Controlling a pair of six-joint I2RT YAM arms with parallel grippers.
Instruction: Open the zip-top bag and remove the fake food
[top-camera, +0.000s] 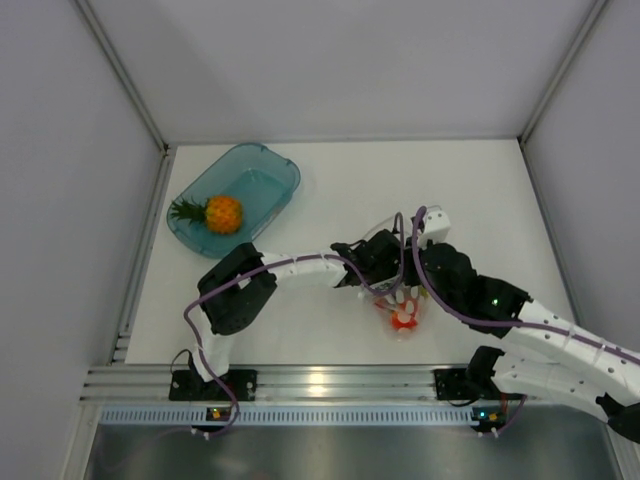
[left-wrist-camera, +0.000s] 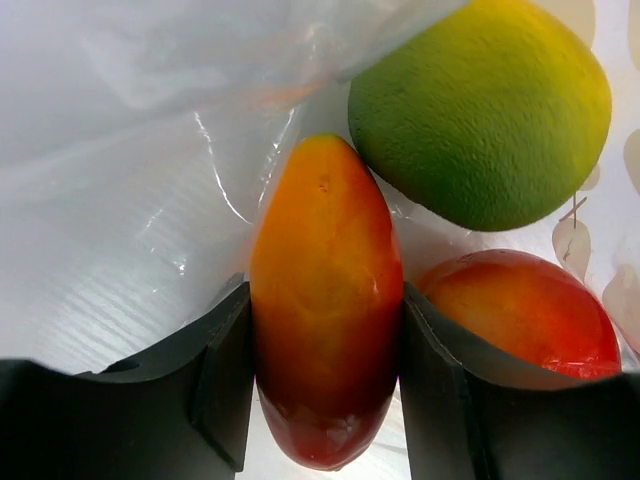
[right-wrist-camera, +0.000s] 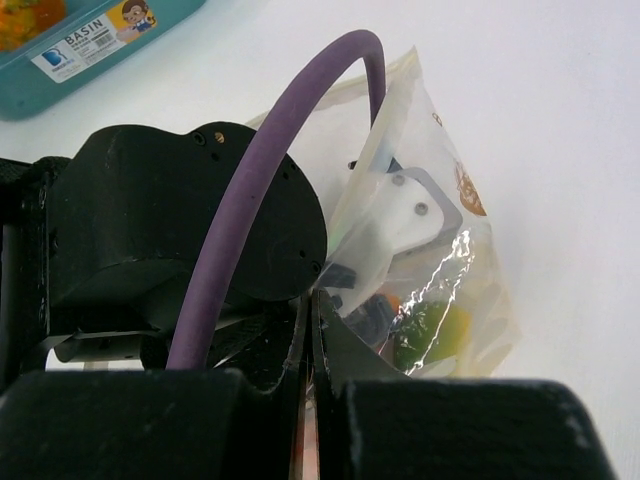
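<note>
My left gripper (left-wrist-camera: 325, 300) is inside the zip-top bag (left-wrist-camera: 150, 150) and clenched on one piece of the fake food: an elongated orange-red fruit (left-wrist-camera: 325, 230), upright between the two black fingers (left-wrist-camera: 215, 380), which press on its flanks. Just past the fingertips and to their right sits a green-yellow fruit (left-wrist-camera: 480, 110), touching the top of the held one. A red-orange round fruit (left-wrist-camera: 525, 310) is tucked against the outside of the right finger. Crinkled clear film fills everything ahead and to the left of the fingers. My right gripper (right-wrist-camera: 308, 340) is closed tight, its jaws meeting with only a sliver between them. The bag's edge runs down into that seam, so I read it as pinching the bag, though the film between the pads is hard to make out. Directly ahead of the right gripper the left wrist's black housing blocks much of the view, and the bag bulges beyond it and to its right on the white table (right-wrist-camera: 560, 120). The pineapple (top-camera: 222, 213) lies in the teal tray (top-camera: 265, 175), well apart from both grippers — off to the left gripper's left and beyond it.
</note>
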